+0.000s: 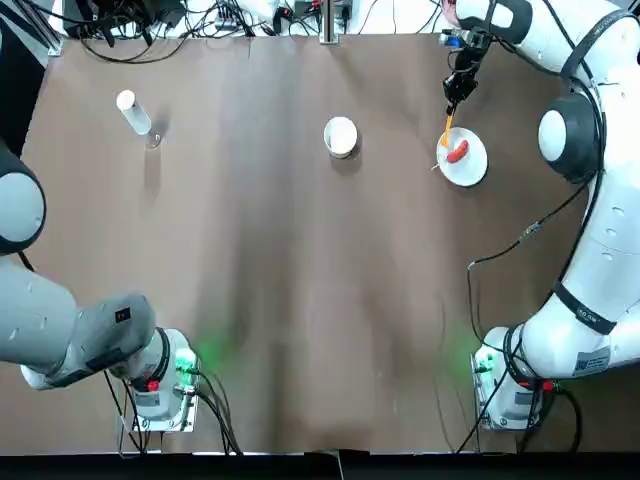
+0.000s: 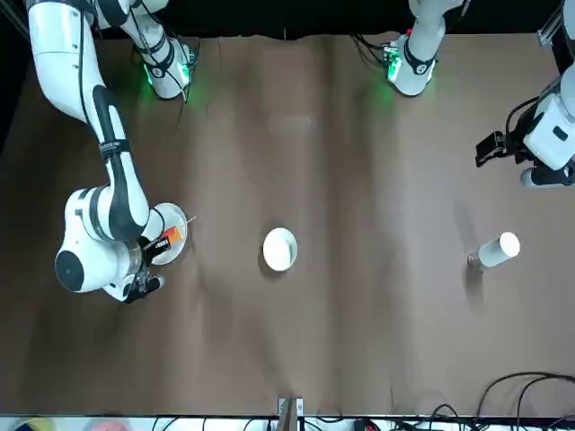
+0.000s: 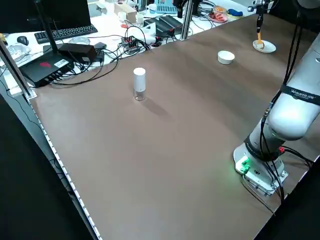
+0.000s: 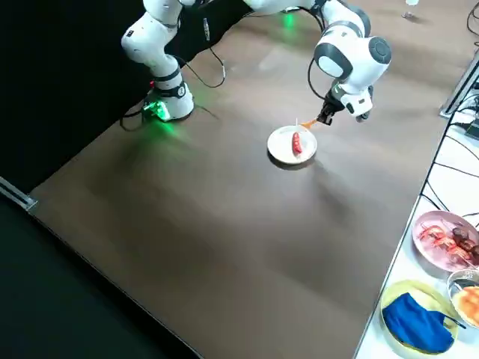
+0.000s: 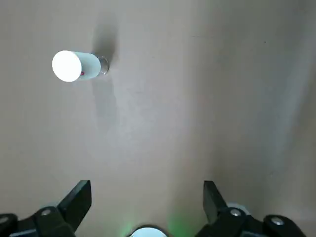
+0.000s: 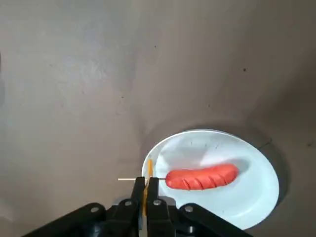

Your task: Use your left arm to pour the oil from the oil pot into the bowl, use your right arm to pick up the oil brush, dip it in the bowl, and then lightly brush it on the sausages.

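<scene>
At the far right of the table: the right gripper [image 1: 455, 97] is seen over the far rim of the flat white plate [image 1: 475, 168], on which the small red sausage [image 1: 458, 152] lies on its thin pale skewer [image 6: 129, 179].
Step in hand: the brushing stage is judged to be under way, since the short yellow-orange oil brush [image 1: 447, 128] is held and its lower end is set at the end of the sausage.
Right tool: the fingers [image 6: 154, 193] are drawn nearly together and clamped on the brush handle; the brush hangs steeply, its lower end at the plate's rim beside the sausage. Actual contact with the sausage cannot be told.
Left tool: the left gripper [image 5: 146, 197] is held high over the near left of the table, fingers wide apart, nothing between them.
Oil pot: the slim clear bottle with a round white cap [image 1: 133, 114] stands upright at the far left, well apart from both grippers.
Bowl: the small round white bowl [image 1: 341, 136] sits between pot and plate; oil inside cannot be made out.
Next move: a light stroke along the sausage is called for, with gentle pressure so that the sausage is not rolled off the plate.
</scene>
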Controlling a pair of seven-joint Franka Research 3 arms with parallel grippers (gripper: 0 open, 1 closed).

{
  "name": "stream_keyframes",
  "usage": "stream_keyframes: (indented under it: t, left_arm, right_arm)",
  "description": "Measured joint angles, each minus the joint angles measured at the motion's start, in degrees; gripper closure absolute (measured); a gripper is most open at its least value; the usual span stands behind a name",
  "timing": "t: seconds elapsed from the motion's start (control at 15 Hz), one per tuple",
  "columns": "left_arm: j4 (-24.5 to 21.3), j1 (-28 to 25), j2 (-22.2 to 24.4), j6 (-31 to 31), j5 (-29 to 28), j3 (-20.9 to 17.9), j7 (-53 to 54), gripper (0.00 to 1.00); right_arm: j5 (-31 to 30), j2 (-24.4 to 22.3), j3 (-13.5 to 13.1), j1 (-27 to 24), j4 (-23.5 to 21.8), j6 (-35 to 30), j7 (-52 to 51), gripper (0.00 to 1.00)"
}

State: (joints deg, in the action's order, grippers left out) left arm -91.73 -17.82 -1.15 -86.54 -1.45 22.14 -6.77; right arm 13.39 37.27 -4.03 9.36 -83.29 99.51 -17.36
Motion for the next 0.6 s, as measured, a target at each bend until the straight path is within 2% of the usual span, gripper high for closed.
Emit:
stream_keyframes:
  t: [0.27, 0.6]
  left_arm:
    - [0.03, -0.08, 0.11, 0.04, 0.0, -0.23, 0.0, 0.0]
    - [0.07, -0.09, 0.12, 0.04, 0.0, -0.44, 0.0, 0.0]
  right_arm:
    - [-0.15, 0.01, -0.56, -1.68, -0.02, -0.01, -0.29, 0.95]
    - [-1.91, 0.07, -0.74, -7.42, -0.03, 0.05, -6.62, 0.95]
